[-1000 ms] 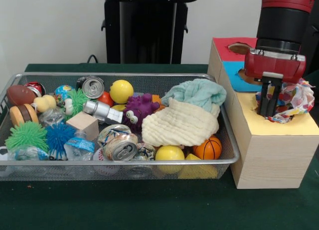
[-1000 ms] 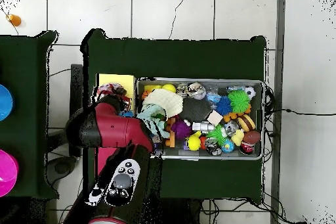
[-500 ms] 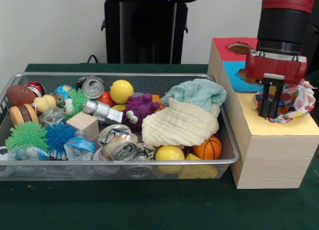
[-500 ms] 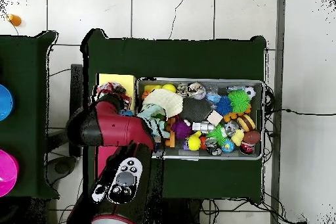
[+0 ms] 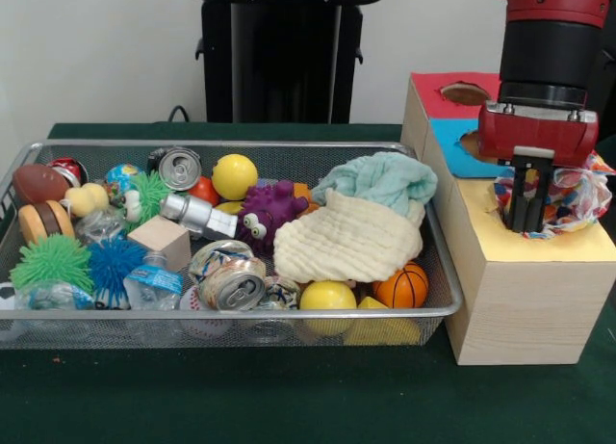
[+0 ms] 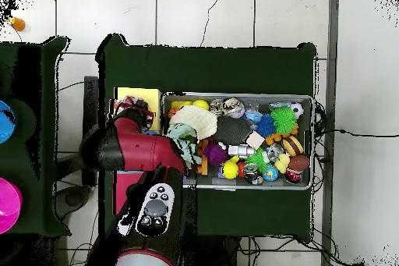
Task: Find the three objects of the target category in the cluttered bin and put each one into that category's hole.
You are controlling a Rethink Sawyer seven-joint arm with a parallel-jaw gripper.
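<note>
My gripper [image 5: 529,222] stands upright over the hole in the yellow top [image 5: 539,256] of the wooden box, its fingers close together and sunk into a multicoloured patterned cloth [image 5: 577,189] bunched around that hole. In the overhead view the same patterned cloth [image 6: 131,108] peeks out beside the red arm [image 6: 132,150], which hides the gripper. A cream cloth [image 5: 351,242] and a teal cloth [image 5: 380,179] lie at the bin's right end. The overhead view shows the cream cloth [image 6: 195,122] and teal cloth [image 6: 181,134] at the bin's left end.
The wire bin [image 5: 289,317] holds cans, balls, spiky toys, a purple monster toy [image 5: 269,213], a wooden block [image 5: 159,240] and plastic bottles. Behind the yellow section, the box has a blue section [image 5: 450,145] and a red section [image 5: 435,86], each with a hole.
The gripper has shifted slightly to the right over the yellow hole, and the patterned cloth has moved with it. The bin's contents have not moved.
</note>
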